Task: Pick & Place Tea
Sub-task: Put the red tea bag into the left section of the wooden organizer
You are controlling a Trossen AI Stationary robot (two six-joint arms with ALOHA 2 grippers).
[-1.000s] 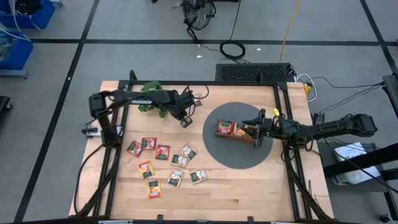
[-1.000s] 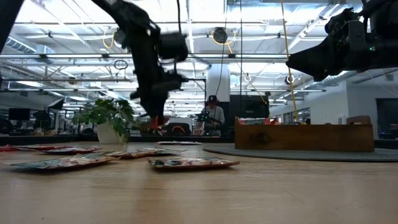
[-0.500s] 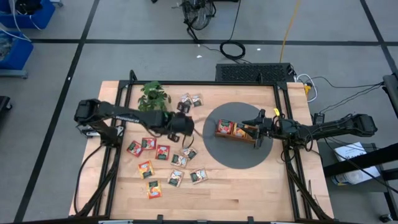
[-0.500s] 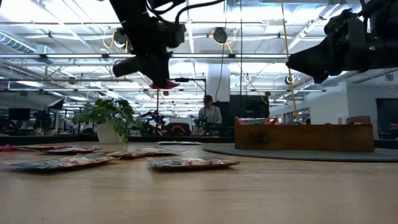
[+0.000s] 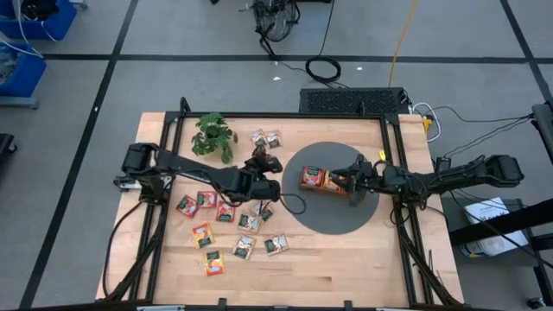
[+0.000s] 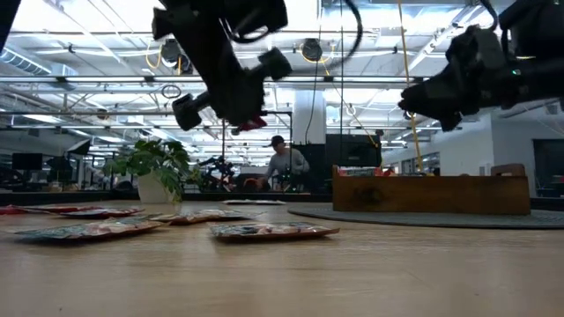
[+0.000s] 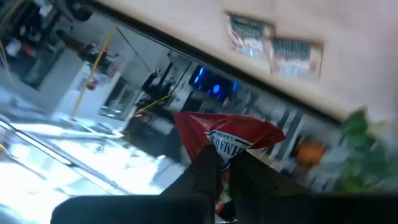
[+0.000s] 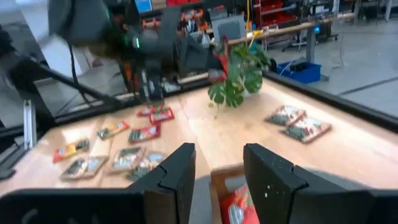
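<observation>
The left gripper (image 5: 268, 166) is pinched shut on a red tea sachet (image 7: 231, 138), carried in the air above the table (image 5: 346, 259) between the loose sachets (image 5: 226, 226) and the wooden tray (image 5: 328, 181); the step in hand looks like the carry to the tray, which sits on the round grey mat (image 5: 333, 216). To do it well, the left arm should keep the packet level and its grip firm, since only one edge of the sachet is nipped and the rest hangs free; it should come in over a tray compartment with room left, lower until the packet is inside the walls, and only then let go. The right gripper (image 5: 352, 183) hovers right at the tray with its fingers (image 8: 177, 171) apart and nothing between them; the incoming arm needs to steer clear of it.

The high view gives the layout: the sachets spread on the table's left half, two more (image 5: 266, 138) near the far edge, the small green plant (image 5: 212, 136) beside them, and red and orange packets already in the tray. The left wrist view alone shows the grip itself, red printed paper caught between the two dark fingers. The low view shows the height of the carry, the red packet (image 6: 251, 123) well clear of the tabletop, and a person in the room behind. The right wrist view looks into the tray's far compartment, where a red sachet (image 8: 239, 208) lies.
</observation>
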